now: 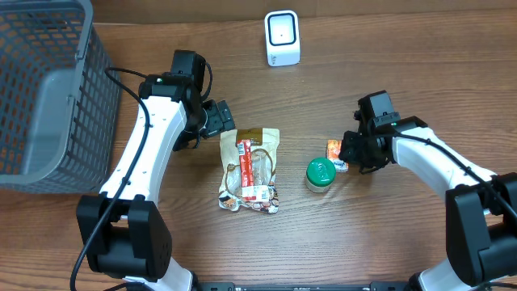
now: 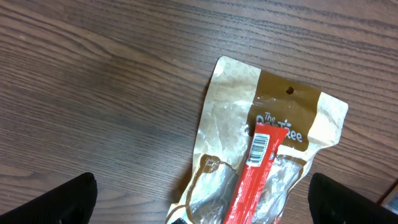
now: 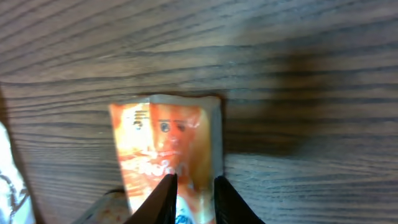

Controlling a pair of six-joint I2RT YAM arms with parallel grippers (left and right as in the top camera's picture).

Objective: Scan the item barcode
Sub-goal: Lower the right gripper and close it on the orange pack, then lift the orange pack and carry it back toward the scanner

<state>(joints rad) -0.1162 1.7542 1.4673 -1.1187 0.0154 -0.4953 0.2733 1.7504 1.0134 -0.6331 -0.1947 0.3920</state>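
An orange packet (image 1: pixel 335 151) lies right beside a green-lidded jar (image 1: pixel 320 174), right of centre. My right gripper (image 1: pixel 349 150) is part open over this orange packet (image 3: pixel 163 140), its two fingertips (image 3: pixel 166 193) not yet pinching the packet's near end. The packet is still on the table. A tan snack bag (image 1: pixel 250 170) lies flat at the centre with a red stick pack (image 2: pixel 258 165) on top, its barcode facing up. My left gripper (image 1: pixel 221 120) hovers open over the bag's (image 2: pixel 273 109) top end, and its fingers (image 2: pixel 62 199) hold nothing.
A white scanner (image 1: pixel 282 38) stands at the far edge, behind the items. A large grey mesh basket (image 1: pixel 40 89) fills the far left corner. Bare wooden table (image 1: pixel 388 234) shows in front of the items.
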